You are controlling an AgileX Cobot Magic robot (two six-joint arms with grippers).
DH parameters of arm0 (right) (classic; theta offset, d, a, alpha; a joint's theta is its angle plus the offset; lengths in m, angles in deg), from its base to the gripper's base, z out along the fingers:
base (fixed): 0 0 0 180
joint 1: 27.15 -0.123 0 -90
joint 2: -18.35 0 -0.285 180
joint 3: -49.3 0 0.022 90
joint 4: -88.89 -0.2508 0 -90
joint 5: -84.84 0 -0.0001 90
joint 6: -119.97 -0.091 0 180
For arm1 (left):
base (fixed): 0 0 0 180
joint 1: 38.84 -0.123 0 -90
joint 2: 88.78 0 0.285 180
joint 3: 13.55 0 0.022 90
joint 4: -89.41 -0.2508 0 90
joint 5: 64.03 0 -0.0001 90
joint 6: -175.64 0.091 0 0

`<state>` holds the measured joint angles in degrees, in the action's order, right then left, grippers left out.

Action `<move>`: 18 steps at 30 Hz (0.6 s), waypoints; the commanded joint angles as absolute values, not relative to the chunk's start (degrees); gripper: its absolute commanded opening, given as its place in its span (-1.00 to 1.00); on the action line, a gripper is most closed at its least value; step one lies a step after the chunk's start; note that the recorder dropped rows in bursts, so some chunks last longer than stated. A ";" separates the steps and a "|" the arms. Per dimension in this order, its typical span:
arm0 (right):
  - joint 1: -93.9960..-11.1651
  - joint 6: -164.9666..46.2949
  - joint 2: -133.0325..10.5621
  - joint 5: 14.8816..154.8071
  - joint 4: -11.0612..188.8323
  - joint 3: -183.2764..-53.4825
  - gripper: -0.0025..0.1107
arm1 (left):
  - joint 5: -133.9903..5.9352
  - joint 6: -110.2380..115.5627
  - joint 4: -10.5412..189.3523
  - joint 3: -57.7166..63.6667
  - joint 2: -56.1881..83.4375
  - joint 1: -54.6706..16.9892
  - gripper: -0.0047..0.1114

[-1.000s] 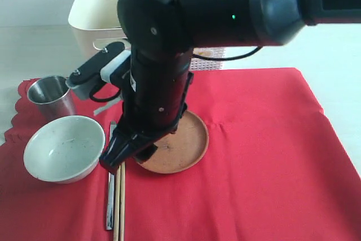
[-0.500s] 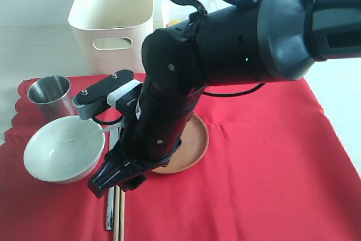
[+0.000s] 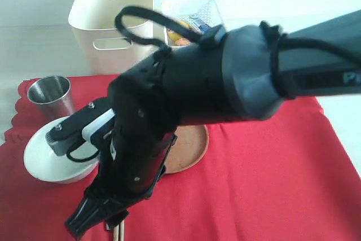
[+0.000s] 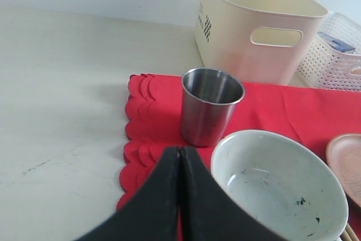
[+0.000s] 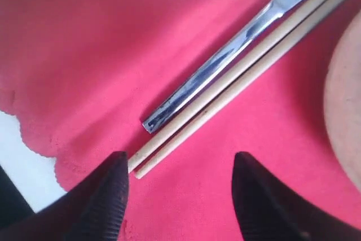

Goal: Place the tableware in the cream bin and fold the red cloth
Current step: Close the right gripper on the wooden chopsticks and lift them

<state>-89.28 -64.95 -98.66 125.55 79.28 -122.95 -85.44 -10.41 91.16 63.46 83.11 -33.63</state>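
Open red cloth [image 3: 265, 167] right of plate [image 3: 190, 149]; bowl [image 3: 38, 159], cup [image 3: 49, 95], seemingly chopsticks [image 5: 242, 74] close beside right arm [image 3: 186, 100].

Laid dining table [image 4: 62, 83]: red cloth [image 3: 271, 167], bowl [image 4: 276, 190], cup [image 4: 210, 105]

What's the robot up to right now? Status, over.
Right gripper open, poised over chopsticks. Left gripper shut, empty, near steel cup. Knife lies tight against chopsticks.
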 commanded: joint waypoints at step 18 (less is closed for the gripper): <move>-91.30 -78.21 -105.62 122.76 84.65 -122.58 -0.02 | -84.95 -10.62 91.58 63.67 83.44 -33.70 -0.92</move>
<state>-91.21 -77.13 -105.57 123.33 84.34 -122.95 -85.44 -10.41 91.16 63.46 83.11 -33.63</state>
